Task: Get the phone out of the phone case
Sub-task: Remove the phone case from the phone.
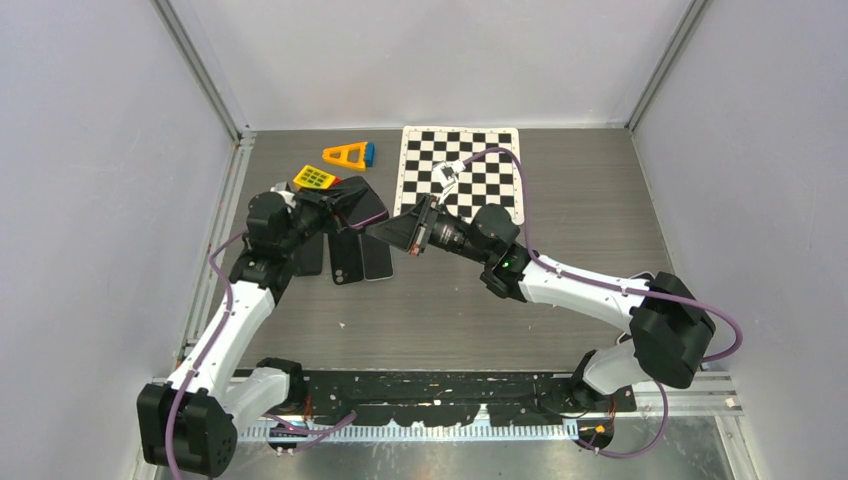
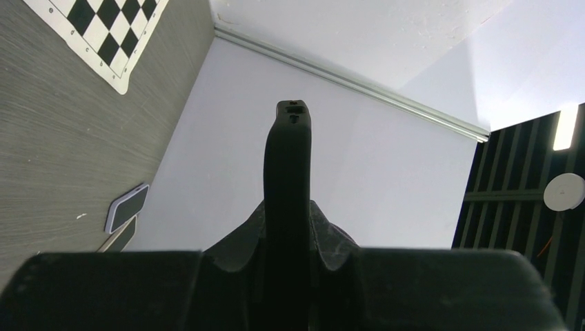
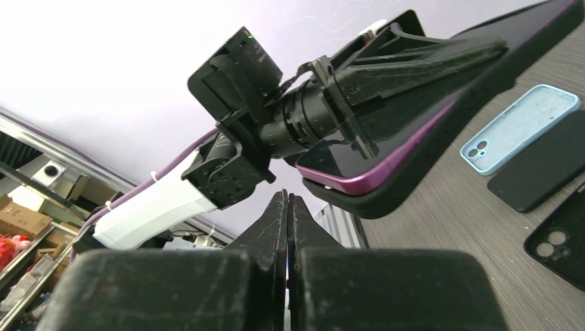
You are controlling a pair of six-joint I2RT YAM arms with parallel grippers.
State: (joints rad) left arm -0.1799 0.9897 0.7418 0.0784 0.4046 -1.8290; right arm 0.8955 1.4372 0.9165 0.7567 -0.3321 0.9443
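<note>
My left gripper (image 1: 330, 207) is shut on the black phone case (image 1: 357, 200) and holds it off the table. In the left wrist view the phone case (image 2: 288, 158) stands edge-on between the fingers (image 2: 324, 231). The right wrist view shows the purple phone (image 3: 376, 181) lying in the phone case (image 3: 448, 127), its rounded purple edge showing above the case's lip at the near corner. My right gripper (image 3: 287, 207) is shut with nothing between its fingers, its tips just below and left of that corner. From above, the right gripper (image 1: 387, 232) points at the case's lower right end.
Several loose cases lie on the table under the held one: a light blue case (image 3: 519, 127), a black case (image 3: 545, 169) and a black case with camera holes (image 3: 562, 238). A yellow keypad toy (image 1: 314, 178), an orange triangle (image 1: 347, 154) and a checkerboard (image 1: 462, 170) sit behind.
</note>
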